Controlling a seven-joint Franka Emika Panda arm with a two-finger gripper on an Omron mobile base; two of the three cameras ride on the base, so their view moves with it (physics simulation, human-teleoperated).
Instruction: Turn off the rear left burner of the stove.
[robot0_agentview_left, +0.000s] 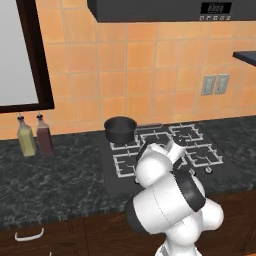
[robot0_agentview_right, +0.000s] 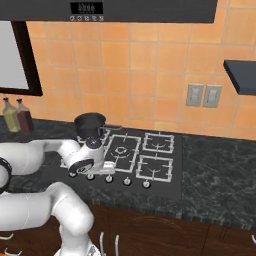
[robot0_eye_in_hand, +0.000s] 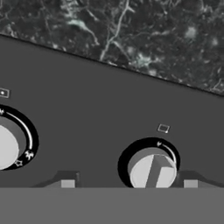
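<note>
Black stove (robot0_agentview_right: 165, 182) in dark speckled counter (robot0_agentview_right: 220, 165), orange-tiled wall (robot0_agentview_right: 145, 65).

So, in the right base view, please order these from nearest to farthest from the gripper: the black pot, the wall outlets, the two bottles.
The gripper is low over the knob row at the stove's front edge.
1. Black pot: just behind the gripper, on the cooktop's rear left.
2. Two bottles: far left, on the counter by the wall.
3. Wall outlets: up on the tiled wall, to the right.
</note>
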